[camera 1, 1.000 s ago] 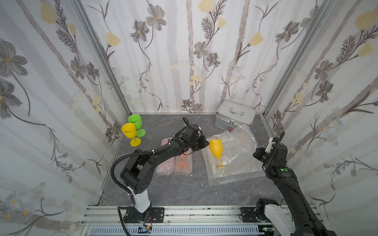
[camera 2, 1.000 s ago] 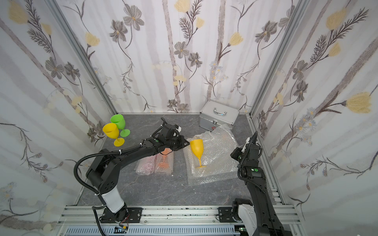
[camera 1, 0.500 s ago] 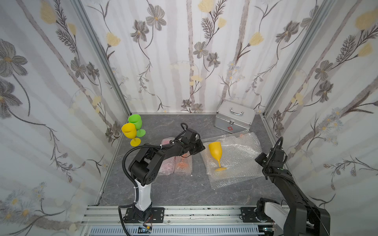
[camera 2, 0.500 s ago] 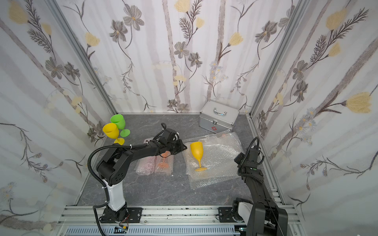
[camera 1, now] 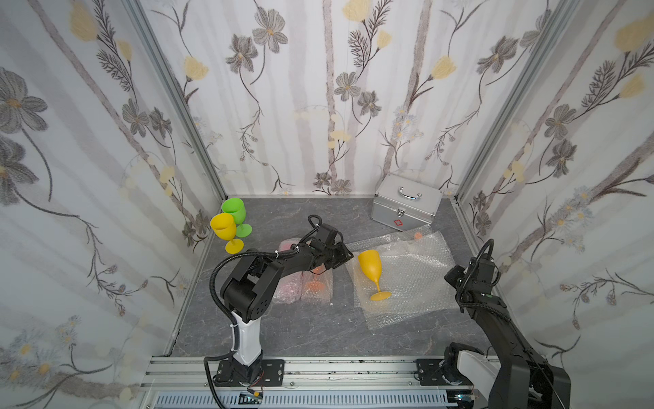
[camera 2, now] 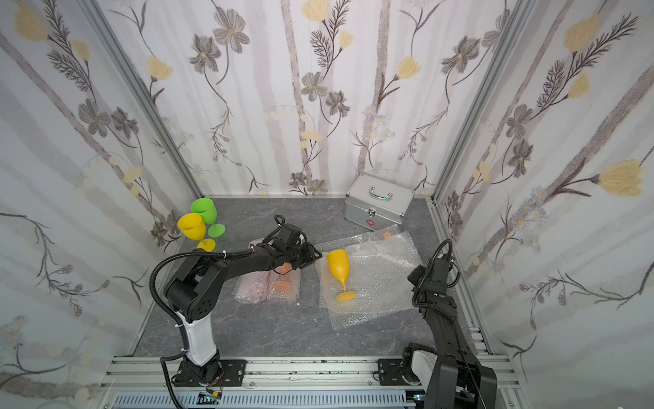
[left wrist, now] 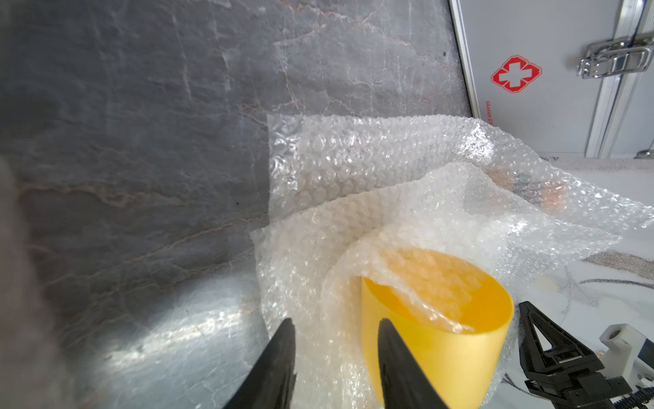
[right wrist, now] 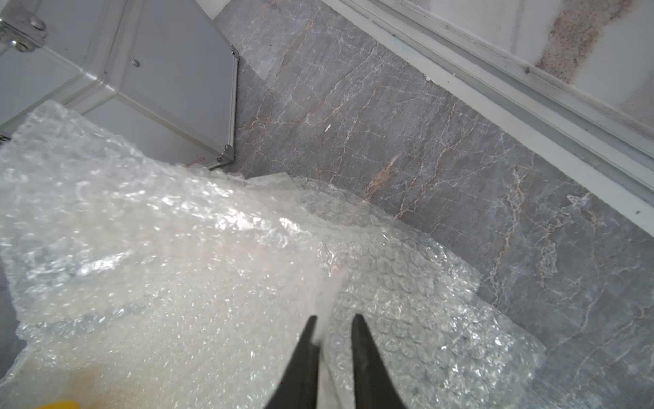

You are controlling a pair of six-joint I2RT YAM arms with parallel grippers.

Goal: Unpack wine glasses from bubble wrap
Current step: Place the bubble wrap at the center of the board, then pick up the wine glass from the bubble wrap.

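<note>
Left wrist view showed our left claw [left wrist: 336, 320] spread beside the amber-yellow plastic goblet [left wrist: 435, 340], sitting unwrapped on the flat clear bubble wrap sheet [left wrist: 354, 170] toward the right edge of the grey counter [left wrist: 141, 141]. Our right claw [right wrist: 335, 317] stood narrowly parted. Next, we judged, grasp the goblet and lift it clear.

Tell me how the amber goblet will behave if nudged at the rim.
Won't tip over: the goblet already lies on its side, on soft bubble wrap. Its round bowl would probably roll. It looks like light, stiff plastic.
</note>
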